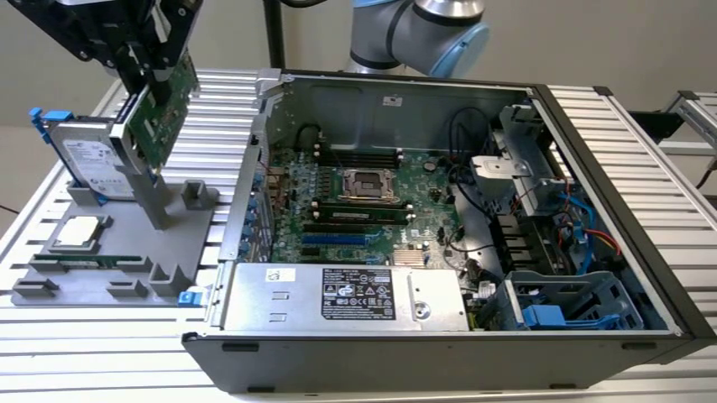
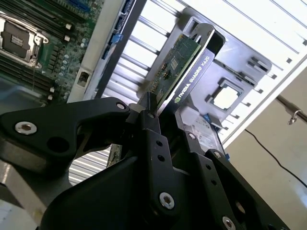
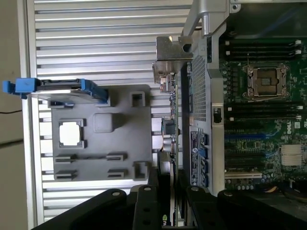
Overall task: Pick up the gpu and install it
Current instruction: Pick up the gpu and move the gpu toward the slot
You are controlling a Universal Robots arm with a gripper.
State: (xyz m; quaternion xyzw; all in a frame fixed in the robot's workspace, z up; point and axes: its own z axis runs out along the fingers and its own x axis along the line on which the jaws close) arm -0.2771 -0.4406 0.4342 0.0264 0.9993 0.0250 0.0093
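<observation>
Gpu [image 1: 160, 113], a flat green board with a silver bracket, is hanging tilted over the grey plastic tray [image 1: 140, 252]. We are clamping its upper edge in the black gripper [image 1: 143, 75]. The open metal computer case [image 1: 627, 252] is sitting just beside it. A silver hard drive [image 1: 90, 159] and a square chip [image 1: 79, 231] are resting in the tray.

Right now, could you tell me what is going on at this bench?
The robot's hand is shut on the gpu, holding it tilted over the grey parts tray, beside the hard drive. The open computer case stands to the exterior view's right; the card is not yet in it.
</observation>
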